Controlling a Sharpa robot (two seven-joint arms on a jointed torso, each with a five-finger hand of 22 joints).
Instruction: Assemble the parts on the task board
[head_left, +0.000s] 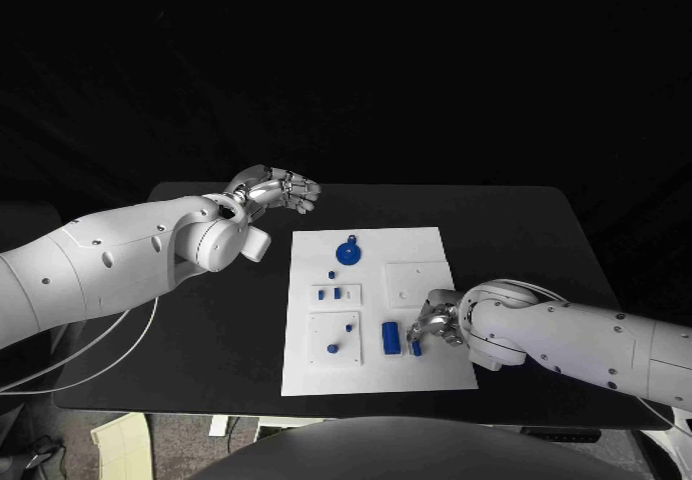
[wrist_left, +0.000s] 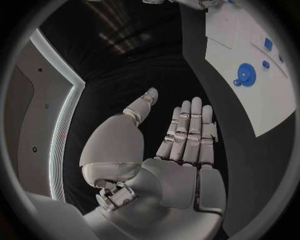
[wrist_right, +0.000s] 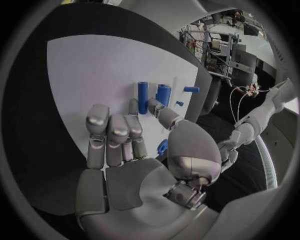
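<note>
The task board (head_left: 378, 370) lies flat in the middle of the black table (head_left: 534, 230), long side running away from the robot; the right hand (head_left: 434, 322) is down over the board's right edge, near its front half, fingers bent toward the surface; in the right wrist view the fingers (wrist_right: 119, 131) stand close together while the thumb curls in beside them, and a small blue part (wrist_right: 163, 146) peeks out just by the thumb, though I cannot tell whether it is pinched or merely lying underneath; just beside that hand stands a blue block (head_left: 389, 337), with a short blue peg (head_left: 417, 349) touching or almost touching the fingertips; further back on the board sits a round blue disc (head_left: 348, 251), a tiny blue dot (head_left: 332, 274) below it, two small blue pieces (head_left: 329, 293) on a raised white square, and another blue bit (head_left: 335, 348) on the front-left square; over at the table's back-left corner the left hand (head_left: 274, 189) hangs off the board, well apart from every part; its wrist view shows fingers (wrist_left: 187, 127) straight and side by side, thumb apart, palm bare, grasping nothing
</note>
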